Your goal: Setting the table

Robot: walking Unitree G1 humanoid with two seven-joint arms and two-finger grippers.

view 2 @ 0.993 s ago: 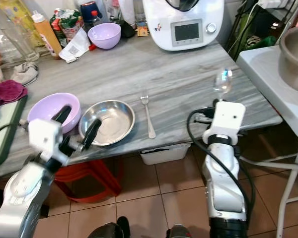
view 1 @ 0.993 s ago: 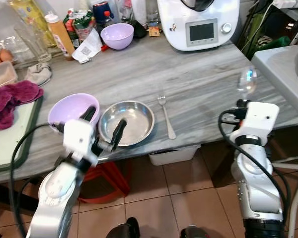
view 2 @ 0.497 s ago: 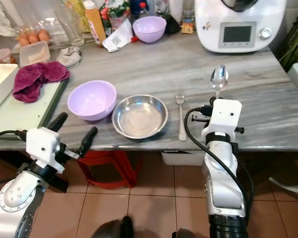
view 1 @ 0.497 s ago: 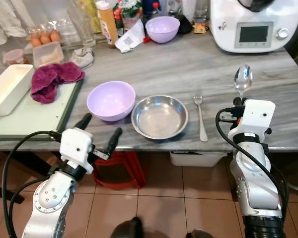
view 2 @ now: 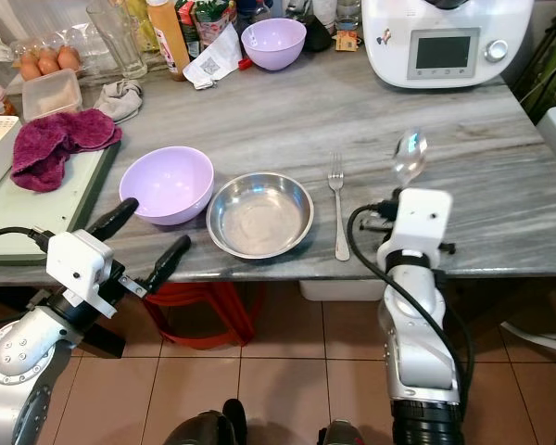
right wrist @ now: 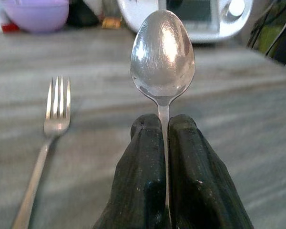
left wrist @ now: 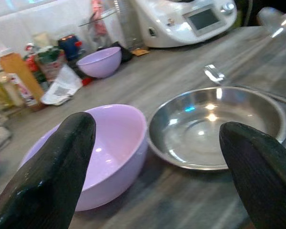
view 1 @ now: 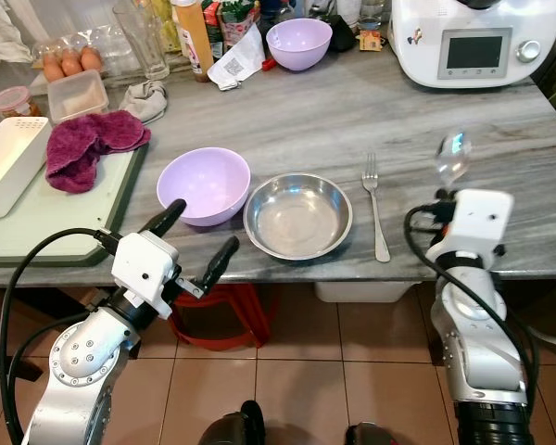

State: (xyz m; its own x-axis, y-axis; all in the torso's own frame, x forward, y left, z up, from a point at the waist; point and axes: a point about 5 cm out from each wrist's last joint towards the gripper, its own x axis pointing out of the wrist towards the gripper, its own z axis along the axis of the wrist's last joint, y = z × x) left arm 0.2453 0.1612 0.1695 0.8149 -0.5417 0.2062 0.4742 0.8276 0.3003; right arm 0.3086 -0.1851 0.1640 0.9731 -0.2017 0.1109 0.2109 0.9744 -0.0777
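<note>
Risk: the spoon [right wrist: 162,57] is held only by its thin handle, with the bowl end standing free above the fingers [right wrist: 142,191]. In my judgement it can turn or slip in the grip when the arm lowers it.
Cause: the handle is narrow and smooth, so the two pads have little surface to hold.
Second risk: the spoon could land on the fork [view 1: 374,204] or push it out of line, if it is put down too far to the left.
Third risk: the right gripper [view 2: 403,190] is above the table [view 1: 352,120] top, right of the fork, so a spoon released too early could fall onto the table.
Right gripper: closed on the spoon handle, the fingers pressed together around it.
Spoon: upright above the right gripper, right of centre in the eye views, over the table, to the right of the fork and apart from it.
Left gripper [view 1: 195,239]: fingers spread wide, holding nothing, at the near table edge in the lower left of the frame.
Bowl [view 1: 204,184]: lilac, on the table just beyond the left gripper.
Dish [view 1: 297,215]: steel, just beside the bowl; whether they touch I cannot tell.
Fork: flat on the table, right of the dish, tines pointing away.
Step, as I judge: laying the spoon to the right of the fork.
</note>
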